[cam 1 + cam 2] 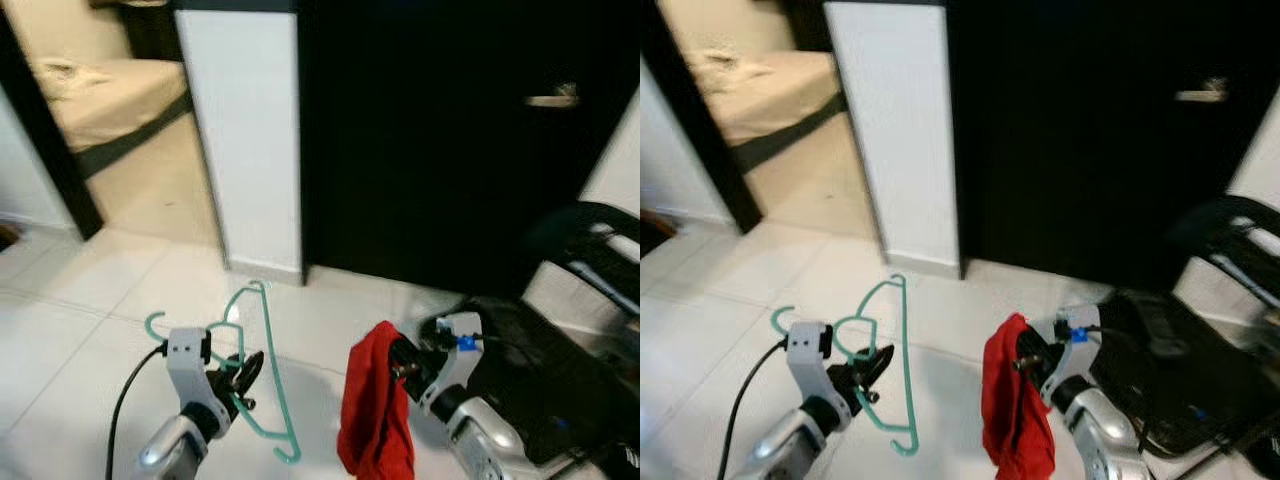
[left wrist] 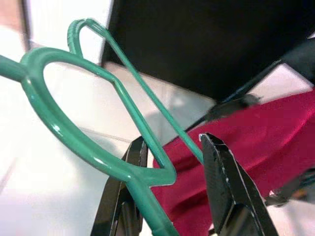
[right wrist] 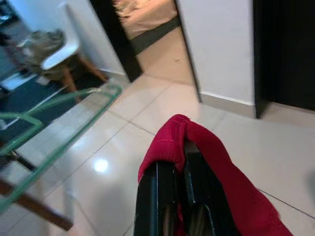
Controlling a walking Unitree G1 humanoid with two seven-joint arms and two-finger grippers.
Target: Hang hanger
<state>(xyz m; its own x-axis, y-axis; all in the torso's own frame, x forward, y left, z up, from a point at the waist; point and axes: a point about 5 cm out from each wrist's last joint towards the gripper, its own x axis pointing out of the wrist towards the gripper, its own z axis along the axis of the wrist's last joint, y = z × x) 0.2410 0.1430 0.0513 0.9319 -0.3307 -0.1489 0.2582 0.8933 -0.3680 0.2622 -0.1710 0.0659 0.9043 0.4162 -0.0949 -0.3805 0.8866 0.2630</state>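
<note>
A green plastic hanger [image 1: 268,350] hangs in the air above the tiled floor, held near its neck by my left gripper [image 1: 243,374] at the lower left. In the left wrist view the hanger's shoulder lies between the two black fingers [image 2: 231,191], against one of them. At the lower middle, my right gripper [image 1: 400,362] is shut on a red cloth [image 1: 373,415], which droops down from it. The right wrist view shows the cloth [image 3: 206,147] draped over the closed fingertips.
A black door [image 1: 440,140] with a metal handle [image 1: 553,99] stands straight ahead, beside a white wall section [image 1: 245,130]. An opening at the left leads to a room with a bed [image 1: 100,95]. A black object [image 1: 560,370] lies on the floor at the right.
</note>
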